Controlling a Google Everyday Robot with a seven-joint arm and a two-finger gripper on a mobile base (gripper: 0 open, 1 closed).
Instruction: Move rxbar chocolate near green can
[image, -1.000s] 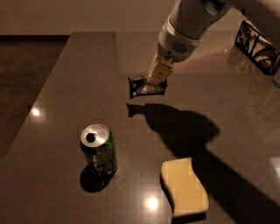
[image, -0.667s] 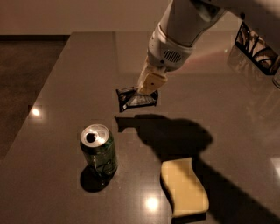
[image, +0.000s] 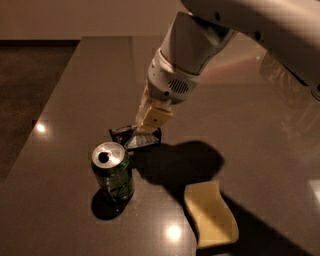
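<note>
The gripper (image: 146, 126) hangs low over the tabletop (image: 75, 90), jaws clamped on the rxbar chocolate (image: 145, 140) just behind the green can (image: 114, 174), so there's hardly any gap there. The yellow sponge (image: 210, 215) blocks the front right. Plenty of open room on the left and the far side.

One camera looks down at a slant across the table (image: 70, 90), from high on the near side of the can (image: 114, 175), fairly close. Just behind the can, the gripper (image: 149, 126) pinches the bar (image: 146, 141).
</note>
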